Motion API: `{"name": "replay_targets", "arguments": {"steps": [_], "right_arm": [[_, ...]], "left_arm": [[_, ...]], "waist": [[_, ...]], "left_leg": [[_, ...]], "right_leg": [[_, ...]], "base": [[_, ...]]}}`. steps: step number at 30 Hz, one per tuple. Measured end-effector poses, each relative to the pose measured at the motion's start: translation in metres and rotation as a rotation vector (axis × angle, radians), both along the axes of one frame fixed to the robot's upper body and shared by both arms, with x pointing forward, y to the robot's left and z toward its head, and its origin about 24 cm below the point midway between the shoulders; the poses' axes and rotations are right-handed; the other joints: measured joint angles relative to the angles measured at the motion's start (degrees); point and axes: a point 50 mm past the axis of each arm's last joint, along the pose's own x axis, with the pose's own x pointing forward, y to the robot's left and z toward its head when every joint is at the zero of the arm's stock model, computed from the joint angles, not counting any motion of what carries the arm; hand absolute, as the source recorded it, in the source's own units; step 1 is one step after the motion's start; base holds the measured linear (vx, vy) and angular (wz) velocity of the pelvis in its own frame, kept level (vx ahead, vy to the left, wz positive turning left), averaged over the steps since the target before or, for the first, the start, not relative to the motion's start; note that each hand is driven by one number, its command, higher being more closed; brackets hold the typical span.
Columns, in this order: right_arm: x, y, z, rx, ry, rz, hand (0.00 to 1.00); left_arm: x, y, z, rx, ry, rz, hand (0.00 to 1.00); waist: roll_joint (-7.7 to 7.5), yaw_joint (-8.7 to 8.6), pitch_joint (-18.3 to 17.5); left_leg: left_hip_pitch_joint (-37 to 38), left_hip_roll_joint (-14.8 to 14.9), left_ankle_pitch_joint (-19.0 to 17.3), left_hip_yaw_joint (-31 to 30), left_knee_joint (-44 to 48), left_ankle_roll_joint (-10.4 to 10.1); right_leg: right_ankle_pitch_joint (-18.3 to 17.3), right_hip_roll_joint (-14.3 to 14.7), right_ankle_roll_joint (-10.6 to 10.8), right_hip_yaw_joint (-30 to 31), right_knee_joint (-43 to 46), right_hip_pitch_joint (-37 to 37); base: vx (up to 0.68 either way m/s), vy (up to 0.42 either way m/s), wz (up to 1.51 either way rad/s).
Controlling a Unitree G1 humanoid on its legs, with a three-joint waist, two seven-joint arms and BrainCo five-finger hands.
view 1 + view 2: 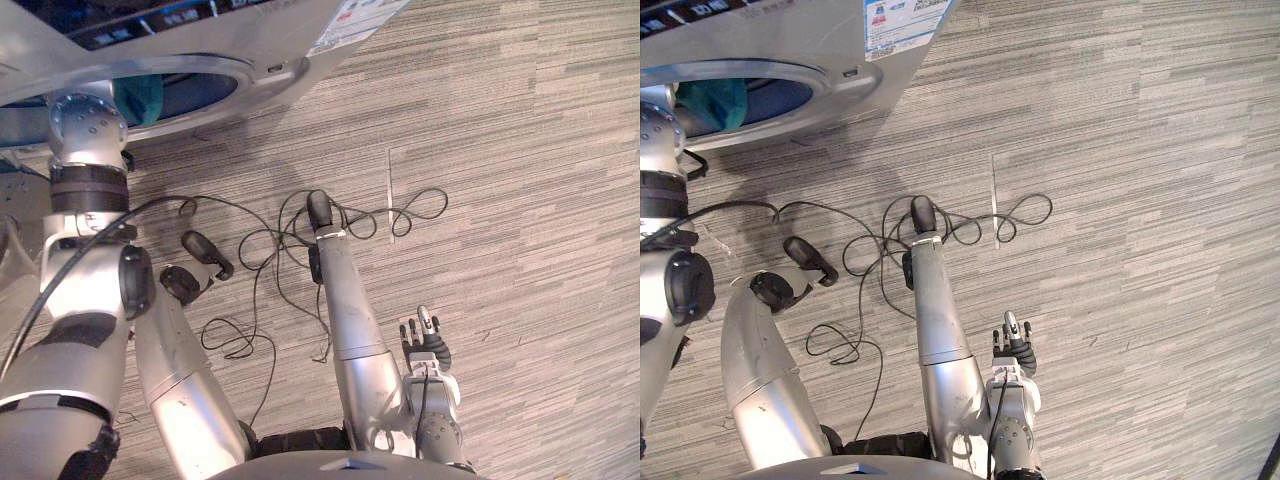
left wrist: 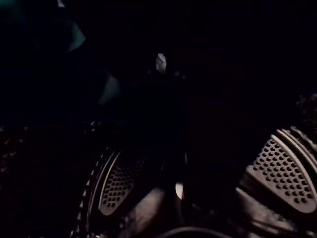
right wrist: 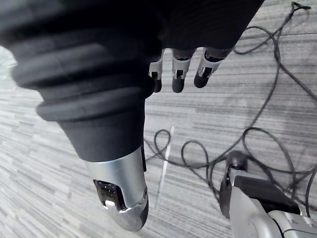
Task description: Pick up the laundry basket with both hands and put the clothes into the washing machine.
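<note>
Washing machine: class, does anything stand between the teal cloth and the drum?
Nothing visible does. The teal cloth already lies within the round opening of the washing machine. The right hand hangs open above the carpet, apart from both.

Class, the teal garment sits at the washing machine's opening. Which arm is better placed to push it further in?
Left, most likely. The left arm reaches into the washing machine beside the teal garment, its wrist view showing the drum. The right hand hangs open over the carpet, well away.
</note>
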Motion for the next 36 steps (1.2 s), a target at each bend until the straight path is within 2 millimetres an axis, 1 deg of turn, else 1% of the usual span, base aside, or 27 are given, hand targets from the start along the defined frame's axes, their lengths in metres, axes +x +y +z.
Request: {"name": "replay_targets", "arguments": {"steps": [2, 3, 4, 5, 7, 9, 10, 11, 12, 14, 15, 16, 17, 18, 19, 20, 21, 22, 24, 25, 27, 28, 29, 30, 33, 35, 36], "right_arm": [[0.0, 0.0, 0.0, -0.008, 0.001, 0.005, 0.0], [0.0, 0.0, 0.0, -0.014, 0.002, 0.008, 0.0], [0.0, 0.0, 0.0, -0.014, 0.002, 0.008, 0.0], [0.0, 0.0, 0.0, -0.014, 0.003, 0.009, 0.0], [0.001, 0.0, 0.0, -0.015, 0.002, 0.01, 0.0], [0.001, -0.001, 0.001, -0.02, 0.001, 0.008, 0.0], [0.002, -0.001, 0.001, -0.021, 0.001, 0.008, 0.0], [0.002, -0.002, 0.001, -0.023, 0.0, 0.004, 0.0], [0.002, -0.004, 0.001, -0.024, 0.001, -0.002, 0.0], [0.001, -0.008, 0.0, -0.028, 0.007, -0.017, 0.0], [0.0, -0.01, -0.001, -0.028, 0.011, -0.026, 0.0], [-0.001, -0.013, -0.005, -0.033, 0.033, -0.034, 0.0], [-0.006, -0.019, -0.012, -0.037, 0.07, -0.05, 0.0], [-0.009, -0.022, -0.015, -0.038, 0.088, -0.064, 0.0], [-0.013, -0.025, -0.021, -0.037, 0.115, -0.077, 0.0], [-0.017, -0.027, -0.028, -0.035, 0.153, -0.079, 0.0], [-0.019, -0.028, -0.03, -0.037, 0.168, -0.078, 0.0], [-0.022, -0.029, -0.035, -0.032, 0.192, -0.08, 0.0], [-0.023, -0.028, -0.041, -0.029, 0.226, -0.068, 0.0], [-0.024, -0.028, -0.043, -0.035, 0.24, -0.062, 0.0], [-0.03, -0.027, -0.053, -0.04, 0.297, -0.051, 0.0], [-0.032, -0.027, -0.055, -0.035, 0.311, -0.052, 0.0], [-0.036, -0.026, -0.061, -0.027, 0.34, -0.054, 0.0], [-0.039, -0.026, -0.066, -0.018, 0.374, -0.048, 0.0], [-0.053, -0.03, -0.078, -0.032, 0.459, -0.046, 0.0], [-0.075, -0.033, -0.092, -0.025, 0.568, -0.068, 0.0], [-0.078, -0.033, -0.094, -0.022, 0.581, -0.071, 0.0]], "left_arm": [[-0.002, -0.004, -0.01, -0.058, -0.027, -0.028, 0.0], [-0.002, -0.008, -0.025, -0.106, -0.035, -0.043, 0.0], [-0.002, -0.009, -0.029, -0.116, -0.031, -0.046, 0.0], [-0.001, -0.015, -0.053, -0.163, -0.01, -0.065, 0.0], [-0.001, -0.025, -0.079, -0.215, 0.025, -0.095, 0.0], [-0.006, -0.041, -0.122, -0.282, 0.092, -0.13, 0.0], [-0.008, -0.045, -0.133, -0.287, 0.114, -0.14, 0.0], [-0.013, -0.053, -0.153, -0.292, 0.155, -0.152, 0.0], [-0.016, -0.057, -0.163, -0.285, 0.179, -0.158, 0.0], [-0.034, -0.069, -0.202, -0.207, 0.275, -0.171, 0.0], [-0.038, -0.072, -0.21, -0.165, 0.299, -0.177, 0.0], [-0.047, -0.079, -0.228, -0.064, 0.361, -0.196, 0.0], [-0.062, -0.088, -0.259, 0.06, 0.473, -0.222, 0.0], [-0.067, -0.092, -0.272, 0.103, 0.518, -0.24, 0.0], [-0.073, -0.098, -0.29, 0.169, 0.585, -0.266, 0.0], [-0.083, -0.104, -0.317, 0.208, 0.686, -0.31, 0.0], [-0.088, -0.107, -0.33, 0.21, 0.737, -0.332, 0.0], [-0.099, -0.11, -0.355, 0.188, 0.833, -0.365, 0.0], [-0.119, -0.113, -0.391, 0.17, 0.986, -0.401, 0.0], [-0.125, -0.113, -0.4, 0.165, 1.025, -0.411, 0.0], [-0.147, -0.11, -0.43, 0.123, 1.167, -0.438, 0.0], [-0.153, -0.109, -0.436, 0.11, 1.201, -0.438, 0.0], [-0.164, -0.101, -0.447, 0.1, 1.263, -0.42, 0.0], [-0.172, -0.094, -0.454, 0.121, 1.307, -0.404, 0.0], [-0.191, -0.083, -0.467, 0.219, 1.417, -0.4, 0.0], [-0.213, -0.075, -0.479, 0.343, 1.535, -0.414, 0.0], [-0.215, -0.074, -0.48, 0.363, 1.549, -0.417, 0.0]], "waist": [[0.01, 0.08, 0.0], [0.03, 0.09, 0.0], [0.03, 0.1, 0.0], [0.11, 0.21, 0.0], [0.26, 0.38, 0.0], [0.63, 0.77, -0.1], [0.65, 0.84, 0.0], [1.14, 1.16, -0.1], [1.42, 1.34, -0.1], [2.34, 2.06, -0.4], [2.5, 2.25, -0.4], [2.62, 3.05, -0.5], [3.74, 3.25, -1.3], [4.26, 3.44, -1.8], [4.93, 3.84, -2.6], [5.79, 4.33, -4.2], [6.2, 4.43, -5.1], [6.77, 4.61, -6.6], [6.73, 4.85, -8.3], [6.7, 5.06, -8.7], [6.54, 5.2, -10.5], [6.52, 5.24, -11.1], [6.21, 5.42, -12.0], [5.97, 5.39, -13.0], [5.98, 5.47, -16.1], [5.83, 5.21, -20.1], [5.81, 5.22, -20.4]], "left_leg": [[0.5, -0.1, 0.1, -0.1, -0.3, -0.1], [1.1, -0.1, 0.3, -0.1, -0.7, -0.3], [1.3, -0.1, 0.3, -0.1, -0.9, -0.4], [2.4, -0.1, 0.4, -0.1, -1.5, -0.6], [3.6, -0.2, 0.7, -0.3, -2.4, -0.9], [6.4, -1.0, 1.5, -0.6, -4.7, -1.3], [7.4, -1.4, 1.8, -0.5, -5.5, -1.4], [9.3, -2.1, 2.4, -0.5, -7.2, -1.6], [10.3, -2.5, 2.8, -0.6, -8.2, -1.7], [14.5, -4.4, 4.4, -0.7, -12.3, -2.1], [15.7, -4.9, 4.7, -0.7, -13.4, -2.1], [18.9, -6.0, 5.1, -0.6, -15.7, -2.0], [22.0, -7.1, 6.0, -1.0, -18.0, -2.2], [23.3, -7.6, 6.2, -1.1, -19.1, -2.2], [25.2, -8.4, 6.6, -1.0, -20.7, -2.2], [27.4, -9.5, 7.2, -0.7, -22.7, -2.1], [28.3, -9.9, 7.4, -0.7, -23.5, -2.1], [30.1, -10.7, 7.7, -0.7, -25.1, -2.0], [33.6, -11.9, 8.4, -0.5, -28.1, -2.1], [34.6, -12.1, 8.6, -0.4, -28.9, -2.1], [38.3, -13.3, 9.9, -0.3, -32.6, -2.2], [38.9, -13.4, 10.1, -0.3, -33.6, -2.3], [40.7, -13.8, 10.7, 0.0, -35.2, -2.5], [42.6, -14.3, 11.4, 0.4, -36.7, -2.6], [46.2, -15.0, 12.2, 1.0, -39.9, -2.8], [50.4, -16.0, 13.6, 1.1, -44.1, -3.1], [50.9, -16.2, 13.8, 1.1, -44.6, -3.1]], "right_leg": [[0.0, 0.0, 0.0, -0.1, -0.3, 0.5], [0.0, 0.0, 0.0, -0.2, -0.5, 1.1], [0.1, 0.0, 0.0, -0.3, -0.6, 1.3], [0.1, 0.0, 0.0, -0.6, -1.1, 2.3], [0.1, 0.0, -0.1, -0.9, -1.9, 3.8], [0.1, -0.6, -0.2, -1.6, -3.6, 6.8], [0.0, -0.9, -0.3, -1.7, -4.0, 7.8], [0.1, -1.3, -0.4, -2.0, -5.1, 9.7], [0.1, -1.6, -0.5, -2.2, -5.8, 10.7], [0.0, -3.0, -1.0, -3.3, -8.1, 15.1], [0.0, -3.4, -1.1, -3.4, -8.8, 16.4], [-0.1, -4.1, -1.5, -3.9, -10.3, 19.2], [0.0, -5.0, -1.6, -4.8, -12.4, 23.0], [0.0, -5.2, -1.6, -5.0, -13.2, 24.5], [0.0, -5.8, -1.6, -5.2, -14.5, 26.4], [0.0, -6.6, -1.6, -5.5, -16.1, 28.7], [0.1, -6.9, -1.5, -5.7, -16.9, 29.7], [0.3, -7.4, -1.3, -5.9, -18.5, 31.9], [0.8, -8.2, -1.1, -6.3, -21.3, 35.5], [1.1, -8.3, -1.1, -6.4, -22.3, 36.7], [2.3, -9.2, -0.9, -7.3, -26.3, 40.9], [2.6, -9.3, -1.0, -7.5, -27.3, 41.8], [3.2, -9.5, -0.9, -7.7, -29.0, 43.6], [3.8, -9.8, -0.9, -7.9, -30.7, 45.5], [5.1, -10.1, -0.6, -8.1, -34.2, 49.3], [5.7, -10.9, -0.7, -9.4, -37.6, 53.8], [5.9, -11.0, -0.7, -9.5, -38.1, 54.4]], "base": [[0.04, 0.043, 0.02], [0.05, 0.039, 0.0], [0.05, 0.037, 0.01], [0.06, 0.034, 0.03], [0.06, 0.031, 0.06], [0.07, 0.025, 0.18], [0.06, 0.011, 0.24], [0.05, -0.003, 0.21], [0.07, -0.01, 0.32], [0.07, -0.029, 0.39], [0.07, -0.037, 0.32], [0.11, -0.034, 0.35], [0.1, -0.024, 0.35], [0.13, -0.014, 0.36], [0.12, 0.003, 0.29], [0.15, 0.007, 0.25], [0.17, 0.017, 0.25], [0.16, 0.016, 0.19], [0.16, 0.005, 0.15], [0.12, -0.006, 0.12], [0.11, -0.01, 0.14], [0.12, -0.015, 0.08], [0.12, -0.012, 0.03], [0.11, -0.013, 0.01], [0.07, -0.013, 0.01], [0.08, -0.036, 0.17], [0.05, -0.033, 0.17]]}}
